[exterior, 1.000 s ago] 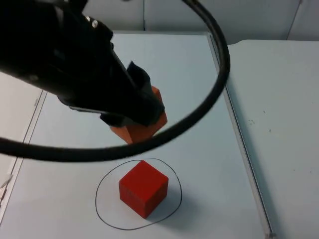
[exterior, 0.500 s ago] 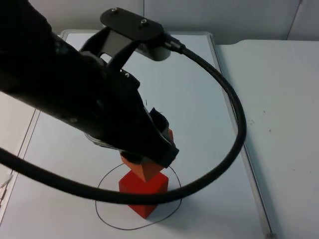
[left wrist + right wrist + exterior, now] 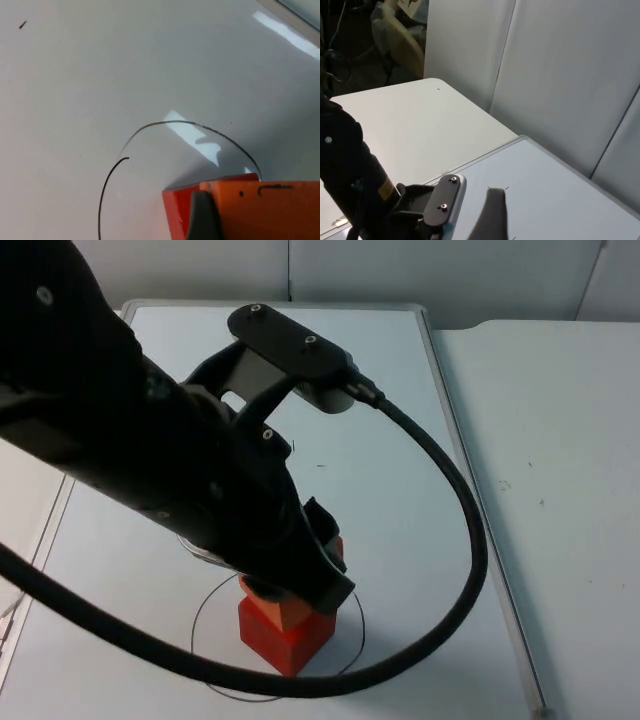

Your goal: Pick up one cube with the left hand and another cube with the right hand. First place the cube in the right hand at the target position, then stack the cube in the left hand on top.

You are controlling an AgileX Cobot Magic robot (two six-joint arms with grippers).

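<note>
- Top view: left gripper (image 3: 305,585) clamps orange cube (image 3: 290,608) over red cube (image 3: 285,638), inside drawn circle (image 3: 200,615) near the whiteboard's (image 3: 400,490) front edge.
- Left wrist view: the orange cube overhangs the red cube's edge; released skewed, it could slide off.
- Right wrist view: right gripper (image 3: 492,212) waits raised, finger spread cannot be told.

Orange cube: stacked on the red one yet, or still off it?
On it, apparently: the orange cube, in the left gripper, sits directly over the red cube inside the drawn circle. Contact itself cannot be told.
</note>
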